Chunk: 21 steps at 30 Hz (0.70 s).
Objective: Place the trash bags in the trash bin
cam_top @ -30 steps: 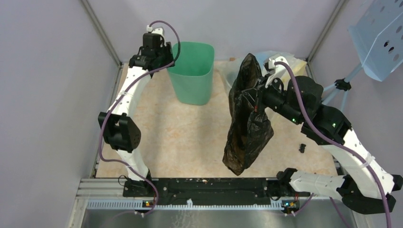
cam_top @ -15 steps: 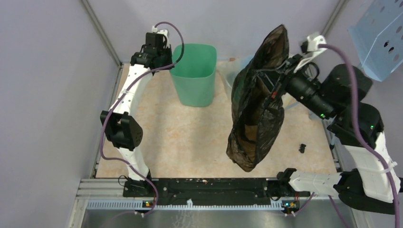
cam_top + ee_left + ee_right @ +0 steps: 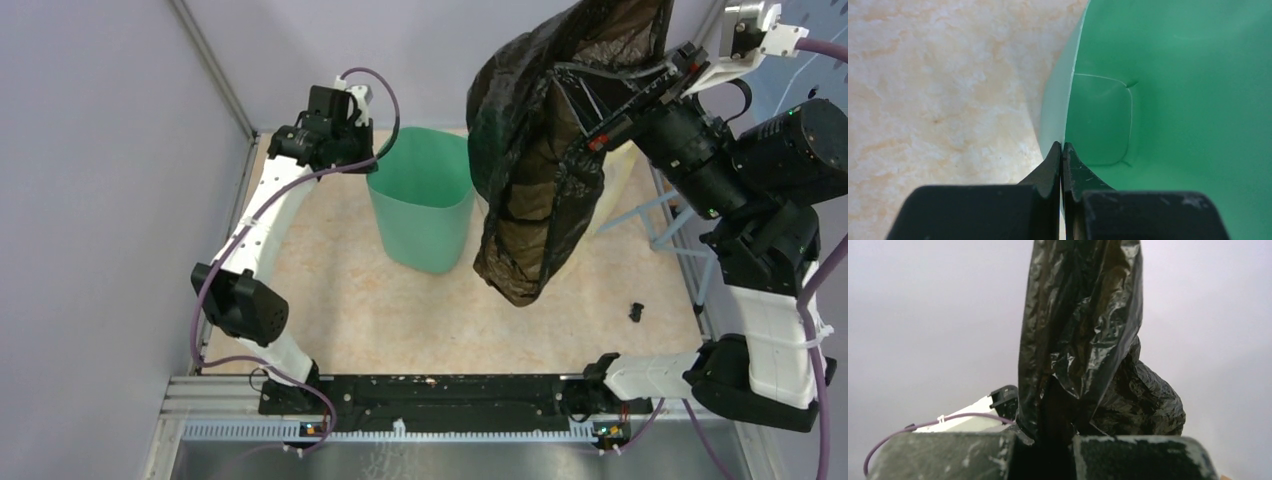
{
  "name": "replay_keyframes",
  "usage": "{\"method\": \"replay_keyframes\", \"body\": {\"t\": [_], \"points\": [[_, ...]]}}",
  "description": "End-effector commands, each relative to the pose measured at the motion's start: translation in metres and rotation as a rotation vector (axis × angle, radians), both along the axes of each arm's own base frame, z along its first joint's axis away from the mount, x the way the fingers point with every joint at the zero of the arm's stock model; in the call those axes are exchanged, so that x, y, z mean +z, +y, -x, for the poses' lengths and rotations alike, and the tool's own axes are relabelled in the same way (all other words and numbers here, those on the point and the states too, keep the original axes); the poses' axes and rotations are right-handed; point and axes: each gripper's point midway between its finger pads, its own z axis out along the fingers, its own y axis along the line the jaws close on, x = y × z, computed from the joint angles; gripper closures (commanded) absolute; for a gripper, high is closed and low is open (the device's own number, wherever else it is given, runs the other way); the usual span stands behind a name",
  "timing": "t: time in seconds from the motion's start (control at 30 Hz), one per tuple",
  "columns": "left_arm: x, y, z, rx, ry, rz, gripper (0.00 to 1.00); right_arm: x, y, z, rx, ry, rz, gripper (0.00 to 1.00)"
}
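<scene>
Pinching hand on the left: the left gripper [image 3: 372, 162] [image 3: 1062, 147] is squeezed tight on the left rim of the trash bin. One finger is on the outside of the thin wall and one is on the inside.
Left arm: the left arm [image 3: 262, 210] reaches from the near left corner of the table [image 3: 330, 290] along the left edge, up to the bin.
Trash bin: the mint-green trash bin [image 3: 425, 215] [image 3: 1173, 100] is at the far edge of the table, a little left of the middle. Its mouth is open at the top. The left wrist view looks down inside it, and its green walls and floor show there, with the table top beside the bin.
Trash bag: the shiny black trash bag [image 3: 530, 180] [image 3: 1083, 330] is up in the air, just right of the bin. It hangs down in crinkly folds, and its low end is beside the bin's right side. The pictures cannot tell if the two touch. The bag is not in the bin.
Right gripper: the right gripper [image 3: 600, 125] [image 3: 1048, 450] is clamped on the bag's upper part and holds it up high.
Right arm: the right arm [image 3: 770, 250] stands tall by the right edge of the table.
Small black piece: a small black piece [image 3: 635, 311] lies on the table near the right edge, well apart from the bin.
</scene>
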Motion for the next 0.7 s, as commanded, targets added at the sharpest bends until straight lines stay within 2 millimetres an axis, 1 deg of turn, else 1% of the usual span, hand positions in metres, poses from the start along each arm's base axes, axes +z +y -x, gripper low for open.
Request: {"method": "replay_keyframes", "body": {"t": [0.0,0.03,0.07,0.1,0.17,0.2,0.27,0.3,0.33,0.37,0.43,0.5,0.6,0.67], "points": [[0.041,-0.016,0.031,-0.05,-0.09,0.082,1.0,0.038,0.015,0.004,0.072,-0.123,-0.115,1.0],[0.042,-0.018,0.035,-0.054,-0.095,0.087,1.0,0.039,0.024,0.002,0.101,-0.119,-0.126,1.0],[0.038,-0.019,0.039,-0.055,-0.088,0.089,1.0,0.04,0.03,0.003,0.131,-0.116,-0.134,1.0],[0.04,-0.021,0.044,-0.056,-0.094,0.098,1.0,0.04,0.037,0.002,0.158,-0.112,-0.137,1.0],[0.039,-0.025,0.051,-0.061,-0.098,0.11,1.0,0.036,0.051,0.0,0.203,-0.091,-0.14,1.0],[0.039,-0.026,0.053,-0.06,-0.101,0.117,0.97,0.033,0.056,-0.002,0.217,-0.081,-0.139,1.0],[0.04,-0.027,0.058,-0.06,-0.114,0.129,0.85,0.023,0.065,-0.007,0.236,-0.051,-0.134,1.0],[0.041,-0.026,0.06,-0.058,-0.121,0.134,0.77,0.018,0.069,-0.009,0.244,-0.038,-0.131,1.0],[0.042,-0.025,0.063,-0.056,-0.127,0.138,0.67,0.009,0.075,-0.013,0.249,-0.016,-0.123,1.0],[0.044,-0.024,0.065,-0.057,-0.136,0.142,0.6,0.002,0.078,-0.016,0.251,0.0,-0.121,1.0],[0.051,-0.023,0.071,-0.065,-0.157,0.154,0.49,-0.007,0.082,-0.019,0.254,0.024,-0.126,1.0],[0.06,-0.021,0.077,-0.068,-0.181,0.162,0.43,-0.015,0.084,-0.022,0.256,0.046,-0.129,1.0],[0.075,-0.017,0.089,-0.067,-0.211,0.174,0.41,-0.024,0.092,-0.026,0.267,0.075,-0.128,1.0],[0.09,-0.014,0.101,-0.075,-0.244,0.199,0.41,-0.026,0.098,-0.026,0.293,0.088,-0.129,1.0]]}}
